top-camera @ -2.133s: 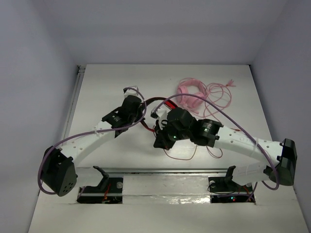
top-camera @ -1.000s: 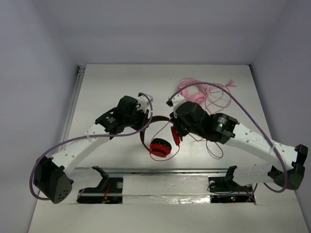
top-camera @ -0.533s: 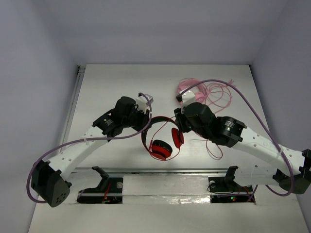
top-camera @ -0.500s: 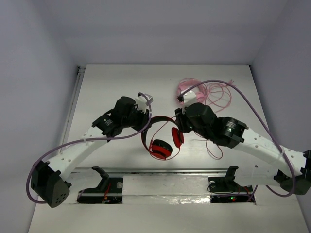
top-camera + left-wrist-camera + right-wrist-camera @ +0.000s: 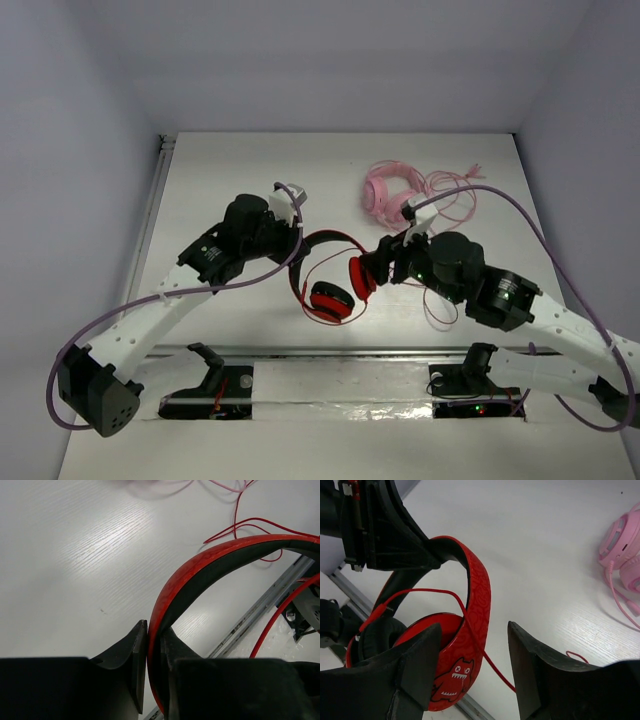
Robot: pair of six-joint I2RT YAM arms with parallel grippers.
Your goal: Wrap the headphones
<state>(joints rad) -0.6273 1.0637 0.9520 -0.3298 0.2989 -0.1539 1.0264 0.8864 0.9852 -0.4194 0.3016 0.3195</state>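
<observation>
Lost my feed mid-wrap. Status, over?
Left claw shut on headphones, at the band. Right claw open beside a cup. Cable loose. Pink headphones behind, apart.

No words, brands or numbers are showing anywhere right now. The red over-ear headphones (image 5: pixel 470 610) are only displaying a small dark cartoon monster (image 5: pixel 454 677) with white teeth on one round red cup (image 5: pixel 445 640), and faint scribbles are running along the red headband (image 5: pixel 479 587).
</observation>
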